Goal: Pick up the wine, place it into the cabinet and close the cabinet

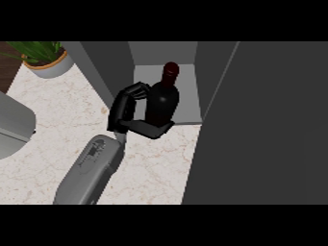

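Wine bottle (163,96): upright at the cabinet (166,55) mouth, twelve o'clock of the counter (53,120), base near the shelf lip, ready to go inside. Left hand (127,113): fingers and thumb curled round the bottle's body, keeping it upright. Cabinet door (280,125): open, three o'clock. Potted plant (45,57): eleven o'clock. Right hand: unseen.

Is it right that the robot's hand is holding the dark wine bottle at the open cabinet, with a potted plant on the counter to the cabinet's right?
Not quite. The potted plant stands to the cabinet's left, at the head view's upper left corner. The rest holds: the hand is curled round the dark wine bottle at the open cabinet.
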Tool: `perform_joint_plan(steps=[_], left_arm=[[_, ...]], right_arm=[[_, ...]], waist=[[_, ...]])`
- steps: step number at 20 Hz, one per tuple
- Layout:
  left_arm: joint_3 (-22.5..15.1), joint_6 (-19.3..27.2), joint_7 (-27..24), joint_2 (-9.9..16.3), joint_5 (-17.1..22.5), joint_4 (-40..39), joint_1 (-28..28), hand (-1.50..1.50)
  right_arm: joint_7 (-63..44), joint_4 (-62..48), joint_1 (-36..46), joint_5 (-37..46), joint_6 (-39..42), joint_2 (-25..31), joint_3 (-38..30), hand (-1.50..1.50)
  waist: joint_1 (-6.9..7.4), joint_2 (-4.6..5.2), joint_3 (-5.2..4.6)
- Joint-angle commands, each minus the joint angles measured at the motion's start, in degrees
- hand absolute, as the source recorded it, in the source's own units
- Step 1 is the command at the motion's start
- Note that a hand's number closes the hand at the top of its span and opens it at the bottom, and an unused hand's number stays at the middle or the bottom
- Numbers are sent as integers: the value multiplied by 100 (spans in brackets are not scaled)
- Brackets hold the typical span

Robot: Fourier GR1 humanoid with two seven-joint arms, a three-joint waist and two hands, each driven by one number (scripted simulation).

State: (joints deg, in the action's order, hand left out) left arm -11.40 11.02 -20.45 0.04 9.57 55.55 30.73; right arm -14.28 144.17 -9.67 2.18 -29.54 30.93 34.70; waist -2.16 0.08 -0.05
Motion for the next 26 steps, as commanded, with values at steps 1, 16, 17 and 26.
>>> perform_joint_plan(steps=[1,16,17,26], left_arm=[[117,7,-136,-4,242,-612,548,150],[-353,700,-398,-4,1009,-2723,2234,150],[-487,877,-351,-4,1077,-2752,2191,150],[181,783,-544,-4,1444,-3874,2776,150]], right_arm=[[-167,1295,-602,-204,63,147,181,-150],[-87,855,-271,-499,213,-142,-35,-150],[165,1036,-692,-520,367,91,33,-150],[451,778,-705,-418,442,-96,221,-150]], waist=[[-83,-3,3],[-137,62,-3],[-243,38,5],[-345,115,-4]])
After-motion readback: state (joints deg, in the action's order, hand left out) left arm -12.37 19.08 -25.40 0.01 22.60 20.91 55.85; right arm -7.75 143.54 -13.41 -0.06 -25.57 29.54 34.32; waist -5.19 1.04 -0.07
